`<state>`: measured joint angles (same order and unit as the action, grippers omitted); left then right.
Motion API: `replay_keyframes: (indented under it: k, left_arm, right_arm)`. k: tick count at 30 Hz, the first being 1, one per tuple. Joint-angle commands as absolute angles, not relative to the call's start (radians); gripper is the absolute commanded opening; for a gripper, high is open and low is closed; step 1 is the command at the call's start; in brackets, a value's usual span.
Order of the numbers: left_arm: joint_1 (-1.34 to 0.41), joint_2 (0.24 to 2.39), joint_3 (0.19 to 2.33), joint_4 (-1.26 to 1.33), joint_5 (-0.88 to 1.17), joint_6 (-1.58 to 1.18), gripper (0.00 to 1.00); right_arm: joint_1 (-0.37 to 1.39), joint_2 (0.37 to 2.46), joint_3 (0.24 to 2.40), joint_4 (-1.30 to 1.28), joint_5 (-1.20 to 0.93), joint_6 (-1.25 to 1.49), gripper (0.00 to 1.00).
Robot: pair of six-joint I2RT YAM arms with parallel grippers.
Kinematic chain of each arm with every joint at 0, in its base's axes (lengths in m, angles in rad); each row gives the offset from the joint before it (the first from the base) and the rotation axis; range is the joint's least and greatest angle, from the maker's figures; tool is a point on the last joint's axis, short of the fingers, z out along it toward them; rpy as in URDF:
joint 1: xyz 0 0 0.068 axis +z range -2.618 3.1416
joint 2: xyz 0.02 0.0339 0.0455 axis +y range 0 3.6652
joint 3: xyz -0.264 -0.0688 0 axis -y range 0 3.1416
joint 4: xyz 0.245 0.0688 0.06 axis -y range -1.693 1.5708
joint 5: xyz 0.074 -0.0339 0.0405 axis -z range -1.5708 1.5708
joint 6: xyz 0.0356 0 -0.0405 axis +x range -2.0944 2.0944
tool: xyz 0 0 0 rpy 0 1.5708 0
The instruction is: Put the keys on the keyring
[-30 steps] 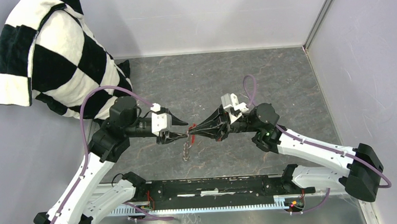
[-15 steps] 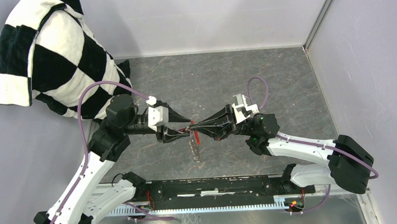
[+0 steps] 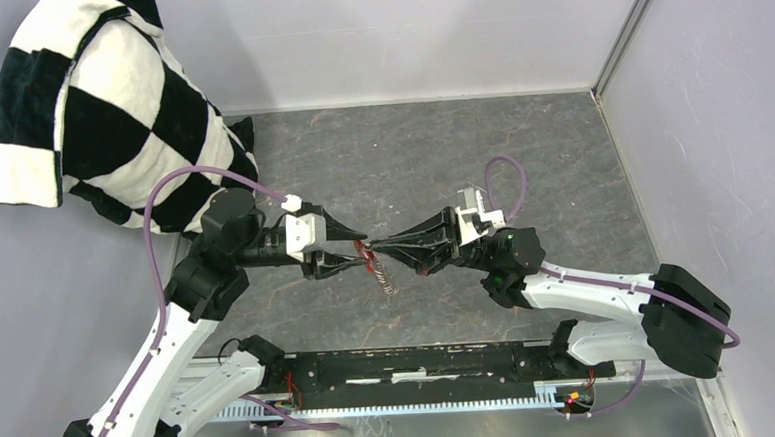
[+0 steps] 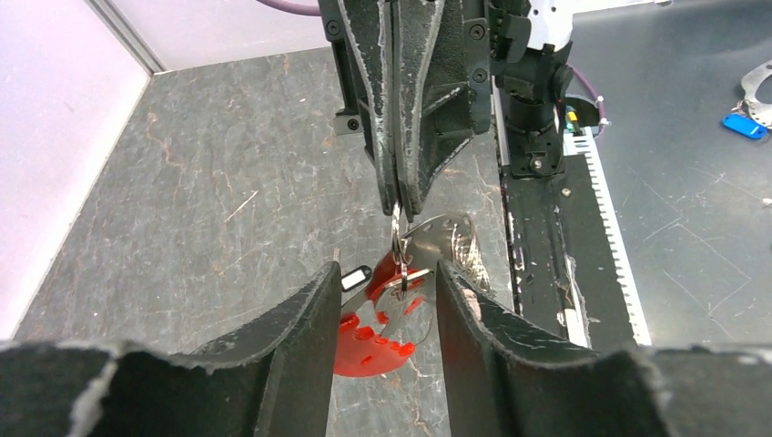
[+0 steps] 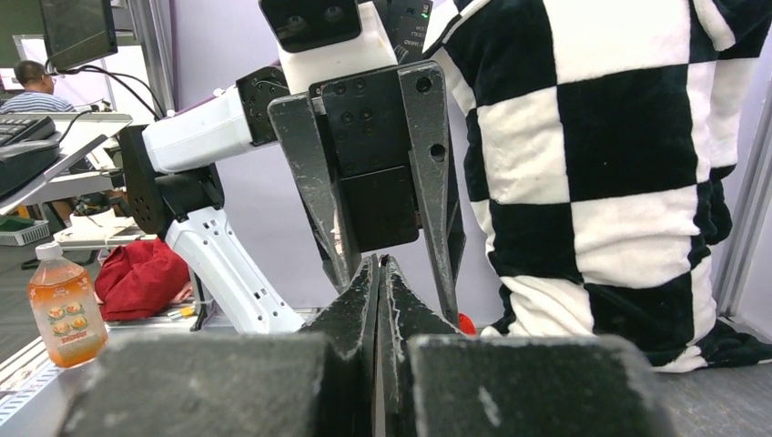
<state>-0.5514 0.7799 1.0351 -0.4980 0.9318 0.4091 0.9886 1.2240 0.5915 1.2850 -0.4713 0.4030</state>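
Here, the keyring (image 4: 401, 255) hangs above the grey surface (image 3: 410, 157), midway between the two arms. Its red fob (image 4: 369, 335) and silvery key (image 3: 388, 282) dangle below it. The right hand (image 4: 399, 208), its fingers pressed fully together, pinches the thin ring at the top. The left hand (image 4: 387, 273) faces it tip to tip, roughly half open and gripping nothing, its two fingers flanking ring and fob. A black-and-white checkered cushion (image 3: 98, 114) leans in the far left corner.

Grey marbled tabletop (image 3: 410, 147), pale walls (image 3: 404, 27) (checkered cushion (image 3: 107, 103) back-left).
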Motion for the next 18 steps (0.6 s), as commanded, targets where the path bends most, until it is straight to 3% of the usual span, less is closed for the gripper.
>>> replay_keyframes:
  k: [1,6,14,18]
  left_arm:
    - [-0.553,0.772,1.069,-0.465,0.924,0.425,0.46]
    - [-0.552,0.763,1.068,-0.486,0.926,0.442,0.39]
    - [-0.552,0.745,1.073,-0.537,0.888,0.517,0.46]
    - [-0.552,0.75,1.07,-0.551,0.905,0.529,0.4]
  right_arm:
    - [0.997,1.221,0.606,1.325,-0.457,0.381,0.0]
    - [1.0,1.205,0.609,1.264,-0.454,0.342,0.0]
    - [1.002,1.136,0.612,1.097,-0.442,0.221,0.0]
    - [1.001,1.129,0.618,1.074,-0.453,0.213,0.0]
